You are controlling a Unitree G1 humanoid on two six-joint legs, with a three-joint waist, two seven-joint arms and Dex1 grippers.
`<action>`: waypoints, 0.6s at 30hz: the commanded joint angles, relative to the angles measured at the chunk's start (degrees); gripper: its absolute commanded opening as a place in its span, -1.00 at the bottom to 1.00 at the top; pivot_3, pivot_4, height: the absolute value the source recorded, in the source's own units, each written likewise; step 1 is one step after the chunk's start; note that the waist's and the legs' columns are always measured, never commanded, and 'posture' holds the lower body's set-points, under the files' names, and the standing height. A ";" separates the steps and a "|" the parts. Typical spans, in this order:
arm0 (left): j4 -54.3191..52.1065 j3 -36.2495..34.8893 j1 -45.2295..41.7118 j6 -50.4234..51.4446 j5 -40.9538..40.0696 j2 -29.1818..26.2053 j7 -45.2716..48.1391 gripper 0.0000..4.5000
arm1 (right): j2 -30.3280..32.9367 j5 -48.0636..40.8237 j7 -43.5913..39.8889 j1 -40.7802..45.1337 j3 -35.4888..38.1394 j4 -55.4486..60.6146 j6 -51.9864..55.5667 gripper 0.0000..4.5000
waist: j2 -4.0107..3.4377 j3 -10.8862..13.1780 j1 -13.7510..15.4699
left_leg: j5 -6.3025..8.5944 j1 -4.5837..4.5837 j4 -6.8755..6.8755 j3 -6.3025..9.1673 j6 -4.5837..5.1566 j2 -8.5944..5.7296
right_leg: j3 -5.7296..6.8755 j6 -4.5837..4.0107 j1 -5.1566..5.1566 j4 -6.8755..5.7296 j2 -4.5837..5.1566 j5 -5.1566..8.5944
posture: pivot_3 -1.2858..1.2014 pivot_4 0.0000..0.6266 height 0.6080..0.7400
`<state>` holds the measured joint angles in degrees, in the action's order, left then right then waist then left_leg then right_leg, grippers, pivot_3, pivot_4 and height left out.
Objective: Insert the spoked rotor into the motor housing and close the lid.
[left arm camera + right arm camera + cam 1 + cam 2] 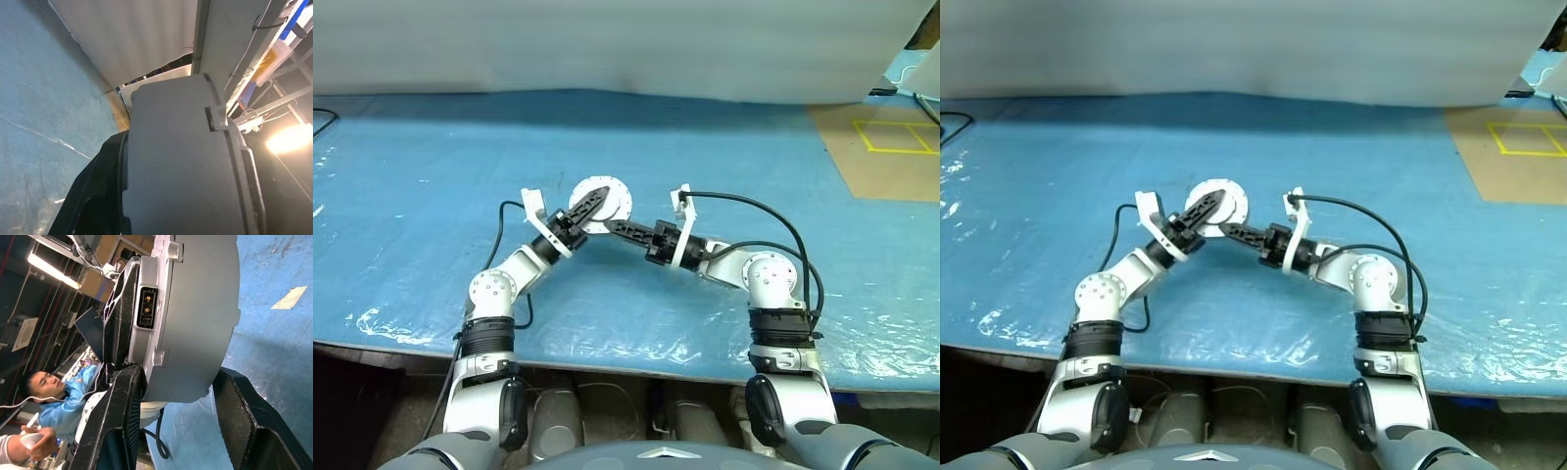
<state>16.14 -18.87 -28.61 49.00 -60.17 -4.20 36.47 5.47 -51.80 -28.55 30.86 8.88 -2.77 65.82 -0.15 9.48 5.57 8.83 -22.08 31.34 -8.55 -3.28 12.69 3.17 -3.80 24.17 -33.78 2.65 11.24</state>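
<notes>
The motor housing [613, 195], a round silver-grey body with small tabs on its rim, is held up over the blue table between both arms. My left gripper [589, 205] is shut on it, one black finger [93, 196] lying along its grey side [181, 161]. From the other side, my right gripper [613, 227] grips its lower edge. In the right wrist view its fingers [117, 421] straddle the housing [195, 308], which shows a small connector socket on its rim. The spoked rotor and the lid are out of view.
The blue plastic-covered table [431, 196] stretches wide around the arms. A brown board with yellow tape lines [886, 147] lies at the far right. A white sheet [607, 44] backs the table. A person in blue [54, 401] shows in the right wrist view.
</notes>
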 commanded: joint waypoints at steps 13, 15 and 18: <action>-1.89 -5.32 -1.60 -0.80 -3.52 -0.96 -4.84 0.18 | -1.69 -4.22 1.45 4.86 3.73 -1.08 0.20 0.54 | 0.00 0.00 0.01 | 0.00 0.00 0.00 -0.01 0.00 -0.01 | -0.02 0.00 0.00 -0.02 0.00 0.00 | 0.03 -0.52 1.00; -2.17 -5.42 -1.36 -1.56 -3.42 -0.88 -4.94 0.14 | -1.73 -3.98 1.48 4.98 3.68 -1.48 -0.10 0.55 | 0.00 0.00 -0.12 | 0.00 0.02 0.01 -0.01 0.00 0.00 | -0.02 0.00 0.00 -0.03 0.00 0.00 | 0.03 -0.52 1.00; -3.19 -4.63 -0.56 -1.59 -3.08 -0.84 -4.08 0.09 | -1.97 -3.67 1.73 5.29 3.57 -2.16 -0.55 0.56 | 0.00 0.00 -0.03 | 0.00 0.02 0.02 -0.01 0.00 0.00 | -0.03 0.00 0.00 -0.04 0.00 0.00 | 0.03 -0.52 1.00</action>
<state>15.93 -23.18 -29.08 48.43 -62.69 -4.67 31.78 4.04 -53.93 -26.02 34.62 11.78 -6.26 66.47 -0.15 9.48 5.53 8.83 -22.07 31.36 -8.56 -3.28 12.68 3.15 -3.80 24.17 -33.82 2.65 11.24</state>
